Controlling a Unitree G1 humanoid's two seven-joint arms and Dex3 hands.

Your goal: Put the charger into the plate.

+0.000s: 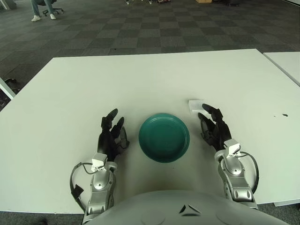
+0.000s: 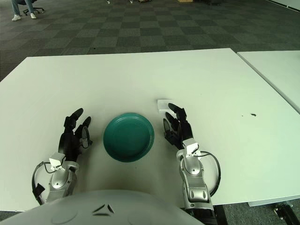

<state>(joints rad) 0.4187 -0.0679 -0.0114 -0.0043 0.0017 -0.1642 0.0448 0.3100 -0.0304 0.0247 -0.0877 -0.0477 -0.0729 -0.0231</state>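
Hands flank a teal plate (image 1: 164, 137) on the white table (image 1: 140, 79) as we look down from the robot's head. Our right hand (image 1: 214, 127) rests on the tabletop just to the right of the plate, fingers (image 1: 212, 112) spread and relaxed, holding nothing. The small white charger (image 1: 195, 105) lies flat on the table just beyond those fingertips, on their far side and slightly inward, toward the plate; the tips reach its near edge, though we cannot tell whether they touch it. The charger sits outside the plate, near its upper right rim, and the plate itself holds nothing.

Our left hand (image 1: 112, 136) is parked on the table just to the left of the plate, its dark fingers (image 1: 111, 117) loosely extended and empty, well apart from the charger. The plate lies between the two hands, close to both.

Past the right hand, toward the table's right edge, a small dark speck (image 1: 284, 115) marks the surface. A second white table (image 1: 286, 63) stands beside ours on the right, and grey checked carpet (image 1: 140, 28) stretches beyond the far edge.
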